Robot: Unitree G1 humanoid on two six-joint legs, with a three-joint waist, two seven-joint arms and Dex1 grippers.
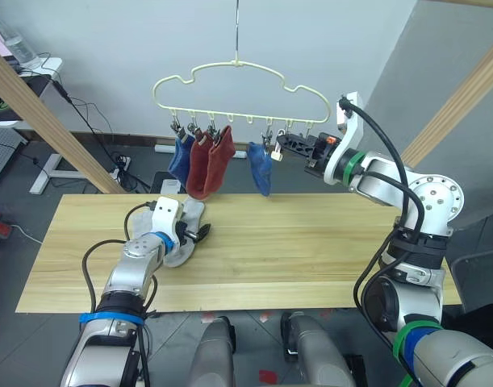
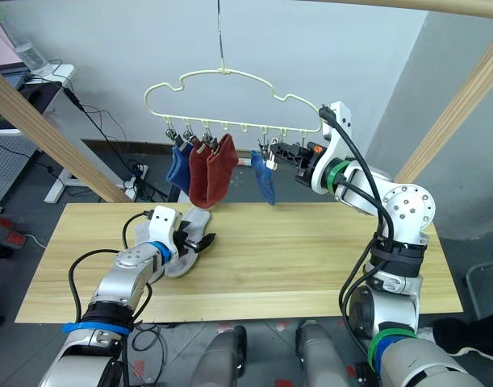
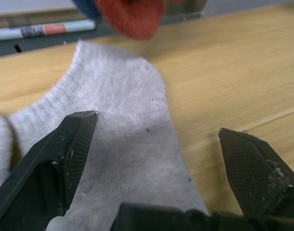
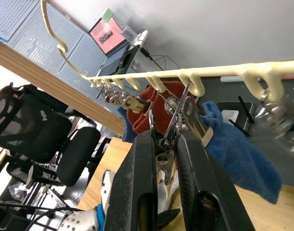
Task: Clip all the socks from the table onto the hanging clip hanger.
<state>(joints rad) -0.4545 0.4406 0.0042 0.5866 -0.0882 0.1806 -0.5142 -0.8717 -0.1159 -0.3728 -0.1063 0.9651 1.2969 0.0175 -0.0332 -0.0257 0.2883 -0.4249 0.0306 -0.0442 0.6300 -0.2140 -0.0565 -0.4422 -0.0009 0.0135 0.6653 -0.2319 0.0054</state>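
Grey sock [image 3: 122,144] (soft, flat) lies between the spread left end effector [image 3: 159,159] fingers.

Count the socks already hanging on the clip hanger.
4: a blue sock and two red socks at the hanger's left, another blue sock mid-row. Others may be hidden behind.

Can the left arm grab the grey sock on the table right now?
Probably yes: the left gripper is open right over the grey sock, fingers on either side, the sock between.
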